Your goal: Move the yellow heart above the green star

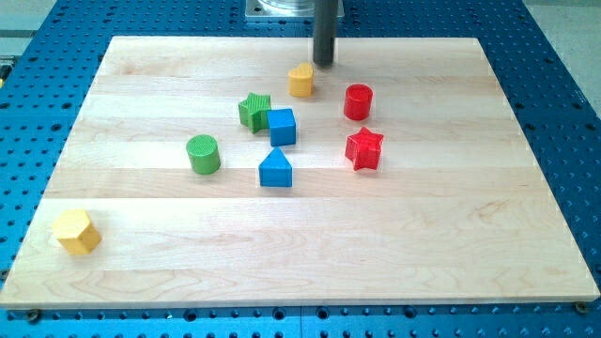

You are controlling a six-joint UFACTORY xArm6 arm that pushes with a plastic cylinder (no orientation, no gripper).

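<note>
The yellow heart point(300, 81) lies near the view's top centre of the wooden board point(451, 235). The green star point(254, 110) lies just below and to the left of it, touching the blue cube point(282, 127) on its right. My tip point(324, 64) is just above and to the right of the yellow heart, close to it; I cannot tell if they touch.
A red cylinder point(358, 101) and a red star point(364, 148) lie right of centre. A blue triangular block point(275, 169) and a green cylinder point(202, 154) lie below the green star. A yellow hexagonal block point(76, 232) sits at the bottom left.
</note>
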